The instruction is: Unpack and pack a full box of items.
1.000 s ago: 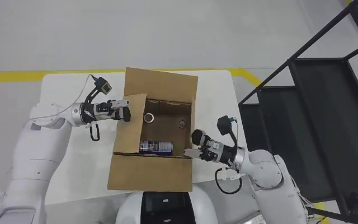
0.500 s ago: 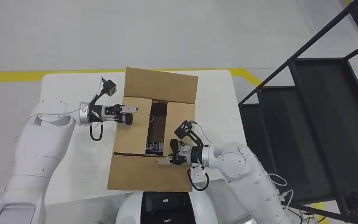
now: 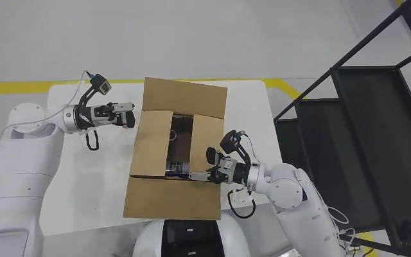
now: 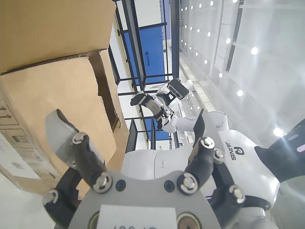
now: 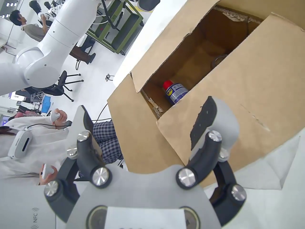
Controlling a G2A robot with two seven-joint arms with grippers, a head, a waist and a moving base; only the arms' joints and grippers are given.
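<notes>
A cardboard box (image 3: 173, 199) stands in the middle of the white table (image 3: 83, 180). Its two side flaps (image 3: 154, 144) are folded in, leaving a narrow gap. The far and near flaps lie spread outward. Through the gap I see a blue spray can with a red cap (image 3: 178, 168) (image 5: 175, 92) on the box floor, and a small ring (image 3: 172, 135) (image 5: 219, 60) farther in. My left gripper (image 3: 128, 117) (image 4: 131, 125) is open just outside the box's left wall (image 4: 59, 101). My right gripper (image 3: 209, 174) (image 5: 147, 120) is open at the near right corner, beside the right flap (image 5: 238, 91).
A black metal shelf rack stands to the right of the table. A yellow floor line (image 3: 38, 85) runs behind it. Bare table lies left of the box and in a strip (image 3: 247, 122) on its right.
The right flap went from upright to folded in as my right gripper swept left, then drew back a little. My left gripper pulled away to the left, off the left flap.
</notes>
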